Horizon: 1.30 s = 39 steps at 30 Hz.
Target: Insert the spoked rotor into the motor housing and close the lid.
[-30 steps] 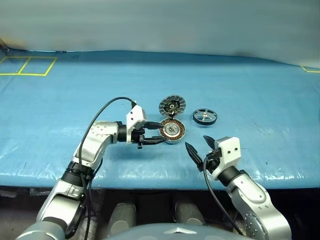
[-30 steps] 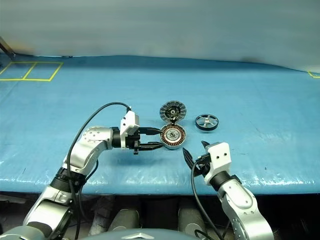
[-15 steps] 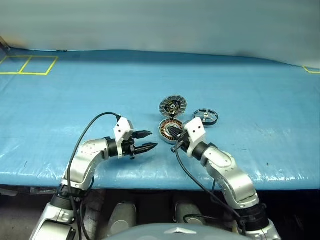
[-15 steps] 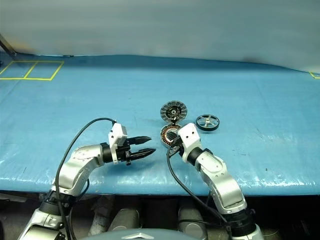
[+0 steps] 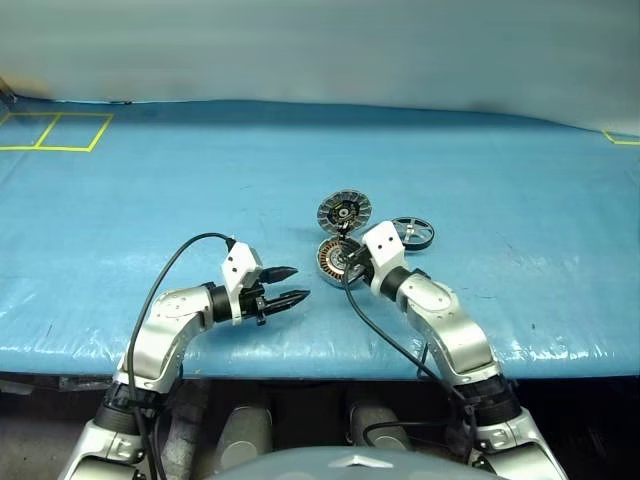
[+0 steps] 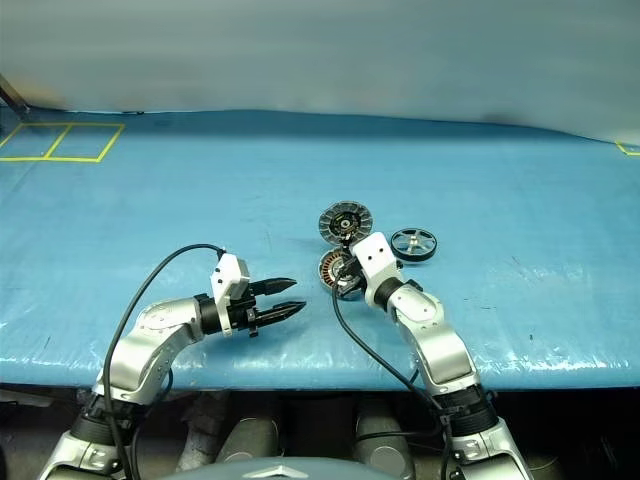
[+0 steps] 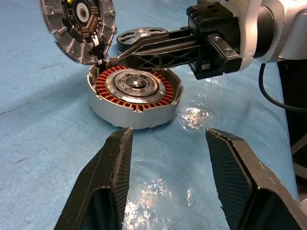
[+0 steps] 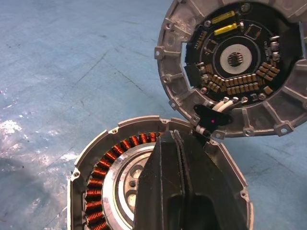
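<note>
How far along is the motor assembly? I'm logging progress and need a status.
Early stage. Done: the lid stands swung open and the motor housing shows bare copper windings. In hand: the right gripper, jaws shut and holding nothing, reaches over the housing; the left gripper waits open beside it. Left: the spoked rotor lies on the blue table, uninserted; the lid needs closing.

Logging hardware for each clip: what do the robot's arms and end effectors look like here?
Both arms have rounded silver-grey shells with black joints. Each wrist carries a white boxy block, with a black cable looping back along the arm. The left end effector and right end effector each have two black tapered fingers with cross-hatched inner pads.
</note>
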Each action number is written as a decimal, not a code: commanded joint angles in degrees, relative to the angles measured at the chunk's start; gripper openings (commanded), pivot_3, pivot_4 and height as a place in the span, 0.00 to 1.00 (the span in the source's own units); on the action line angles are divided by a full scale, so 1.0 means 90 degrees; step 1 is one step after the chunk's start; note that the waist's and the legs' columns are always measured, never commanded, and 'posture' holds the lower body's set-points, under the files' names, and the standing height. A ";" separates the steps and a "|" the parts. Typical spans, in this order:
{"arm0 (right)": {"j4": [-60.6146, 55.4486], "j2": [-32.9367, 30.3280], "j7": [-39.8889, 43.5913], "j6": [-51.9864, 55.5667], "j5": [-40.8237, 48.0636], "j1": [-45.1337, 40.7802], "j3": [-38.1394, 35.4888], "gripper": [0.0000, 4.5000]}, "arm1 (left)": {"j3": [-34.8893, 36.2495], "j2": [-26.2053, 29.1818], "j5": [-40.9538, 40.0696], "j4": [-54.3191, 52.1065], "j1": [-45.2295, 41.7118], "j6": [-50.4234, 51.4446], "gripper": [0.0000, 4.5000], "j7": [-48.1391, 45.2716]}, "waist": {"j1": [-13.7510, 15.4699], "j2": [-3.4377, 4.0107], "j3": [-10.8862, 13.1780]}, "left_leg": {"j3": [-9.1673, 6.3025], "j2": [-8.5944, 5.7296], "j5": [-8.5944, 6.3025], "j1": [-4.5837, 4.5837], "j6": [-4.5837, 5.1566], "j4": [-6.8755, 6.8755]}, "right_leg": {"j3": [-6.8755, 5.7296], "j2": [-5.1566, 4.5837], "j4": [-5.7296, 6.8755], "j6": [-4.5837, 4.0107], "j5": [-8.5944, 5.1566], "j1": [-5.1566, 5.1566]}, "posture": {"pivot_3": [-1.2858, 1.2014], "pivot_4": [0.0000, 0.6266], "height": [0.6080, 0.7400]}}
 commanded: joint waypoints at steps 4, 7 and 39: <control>-0.0221 -0.0080 0.0312 -0.0354 -0.0341 0.0214 0.0580 0.00 | -0.0030 0.0068 0.0011 0.0047 -0.0279 0.0050 0.58 -0.0028 | 0.0002 0.0000 0.0000 | 0.0001 0.0000 0.0000 -0.0001 0.0000 0.0000 | 0.0000 -0.0001 -0.0002 0.0000 0.0000 0.0000 | 0.52 0.24 1.00; -0.0063 0.0010 0.0120 -0.0345 -0.0471 0.0271 0.0542 0.00 | -0.0052 0.0063 -0.0029 0.0092 -0.0294 0.0086 0.58 -0.0073 | -0.0002 0.0000 0.0000 | 0.0001 0.0000 0.0000 -0.0001 0.0000 0.0000 | 0.0000 -0.0001 -0.0002 0.0000 0.0000 0.0001 | 0.52 0.24 1.00; 0.0303 0.0140 0.0125 -0.0664 -0.0692 0.0392 0.0425 0.00 | -0.0119 0.0141 0.0142 0.0404 -0.0446 -0.0007 0.58 -0.0095 | -0.0008 0.0002 0.0001 | 0.0000 0.0001 0.0000 0.0002 0.0000 -0.0001 | 0.0001 0.0001 0.0000 0.0000 -0.0001 0.0000 | 0.52 0.24 1.00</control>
